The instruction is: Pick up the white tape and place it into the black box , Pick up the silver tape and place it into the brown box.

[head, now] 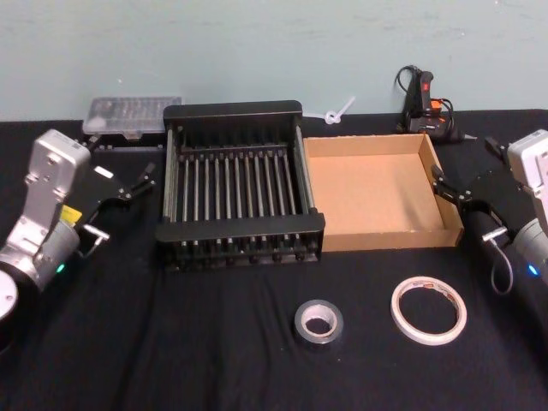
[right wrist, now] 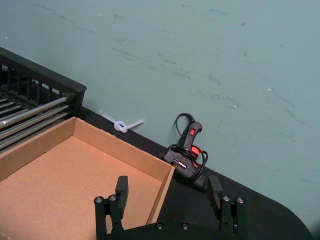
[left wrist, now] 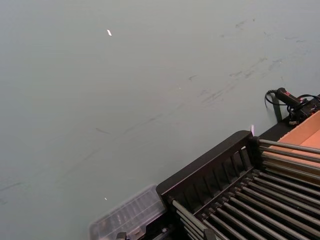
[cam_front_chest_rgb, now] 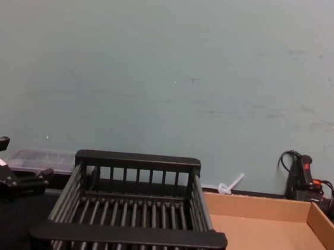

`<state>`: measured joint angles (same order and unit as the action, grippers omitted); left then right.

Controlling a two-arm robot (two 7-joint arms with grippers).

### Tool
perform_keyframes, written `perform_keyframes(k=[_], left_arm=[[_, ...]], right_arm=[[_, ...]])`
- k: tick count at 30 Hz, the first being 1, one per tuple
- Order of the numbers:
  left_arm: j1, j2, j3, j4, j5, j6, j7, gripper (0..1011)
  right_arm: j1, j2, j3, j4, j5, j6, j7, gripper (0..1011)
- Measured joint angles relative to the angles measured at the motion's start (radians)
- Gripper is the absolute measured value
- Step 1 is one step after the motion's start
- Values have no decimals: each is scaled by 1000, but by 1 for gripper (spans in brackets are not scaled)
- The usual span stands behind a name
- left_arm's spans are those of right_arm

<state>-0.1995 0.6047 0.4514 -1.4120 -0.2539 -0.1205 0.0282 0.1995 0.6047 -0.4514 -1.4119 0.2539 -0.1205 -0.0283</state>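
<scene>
Two tapes lie near the right tool (head: 447, 190): one white tape (head: 428, 309), one silver tape (head: 318, 320). Left tool (head: 137, 185) and right tool: fingers spread, empty. Two boxes stand between them: black box (head: 233, 111), brown box (head: 446, 201).

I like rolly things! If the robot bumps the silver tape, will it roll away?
Probably not: the silver tape lies flat on the black table, so a nudge would likely just slide it. Stood on edge, its round shape could roll. It looks thick, so probably stiff to grip.
</scene>
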Motion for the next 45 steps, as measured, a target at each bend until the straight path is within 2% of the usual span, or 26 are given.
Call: perform_keyframes(k=[37,45], left_arm=[[0,0,0,0,0,0,0,1002],[0,0,0,0,0,0,0,1001]], right_arm=[[0,0,0,0,0,0,0,1002],[-7,2,30,-22,15,24,32,1003]])
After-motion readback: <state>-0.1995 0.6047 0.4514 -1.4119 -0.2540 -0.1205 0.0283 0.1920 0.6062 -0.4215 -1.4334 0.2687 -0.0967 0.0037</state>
